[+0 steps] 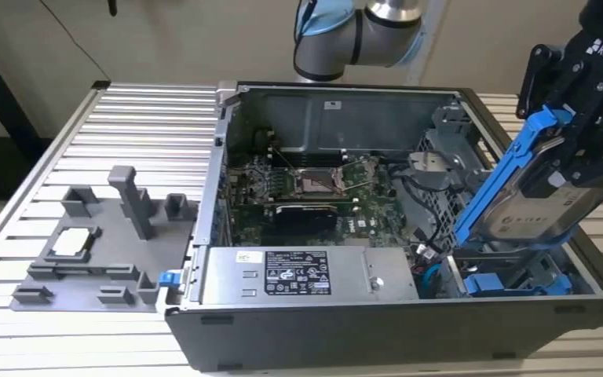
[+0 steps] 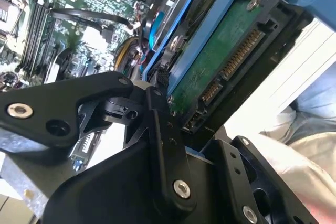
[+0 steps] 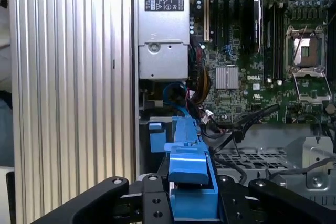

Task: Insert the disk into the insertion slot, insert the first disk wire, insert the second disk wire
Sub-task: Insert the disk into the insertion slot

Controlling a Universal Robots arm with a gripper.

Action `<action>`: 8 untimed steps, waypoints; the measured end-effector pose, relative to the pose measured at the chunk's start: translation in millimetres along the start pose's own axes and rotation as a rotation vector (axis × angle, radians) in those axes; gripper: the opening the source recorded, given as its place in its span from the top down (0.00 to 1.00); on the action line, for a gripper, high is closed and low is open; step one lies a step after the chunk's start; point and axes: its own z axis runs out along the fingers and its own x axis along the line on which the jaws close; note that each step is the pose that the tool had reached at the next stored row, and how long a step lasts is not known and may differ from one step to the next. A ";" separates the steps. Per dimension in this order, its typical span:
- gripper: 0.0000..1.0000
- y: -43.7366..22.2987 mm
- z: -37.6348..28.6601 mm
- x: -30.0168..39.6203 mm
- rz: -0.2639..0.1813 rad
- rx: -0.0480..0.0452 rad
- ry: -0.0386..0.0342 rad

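The disk (image 1: 532, 210), a silver drive in a blue carrier frame, hangs steeply tilted over the open computer case at the exterior view's right. My gripper (image 1: 577, 149) is shut on its upper part. The disk's lower end reaches down to the insertion slot (image 1: 537, 267) in the grey drive cage, where another blue frame (image 1: 487, 283) lies. In the second wrist view the disk (image 2: 220, 61) shows its green circuit board and connector between my black fingers (image 2: 163, 124). The first wrist view has the blue handle (image 3: 189, 169) in my gripper (image 3: 191, 195). Loose black cables (image 1: 424, 192) lie beside the cage.
A grey labelled power-supply box (image 1: 286, 275) fills the case's front. The motherboard (image 1: 312, 184) lies behind it. A grey plastic fixture (image 1: 92, 251) stands on the ribbed aluminium table (image 1: 71, 133) at the exterior view's left. The arm's base (image 1: 354, 31) rises behind the case.
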 end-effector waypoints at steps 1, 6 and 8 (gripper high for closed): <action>0.67 -0.1 1.8 0.0 0.000 0.0000 0.0000; 0.67 -0.8 5.8 -0.1 0.000 0.0000 0.0000; 0.67 -0.8 5.8 0.0 0.000 0.0000 0.0009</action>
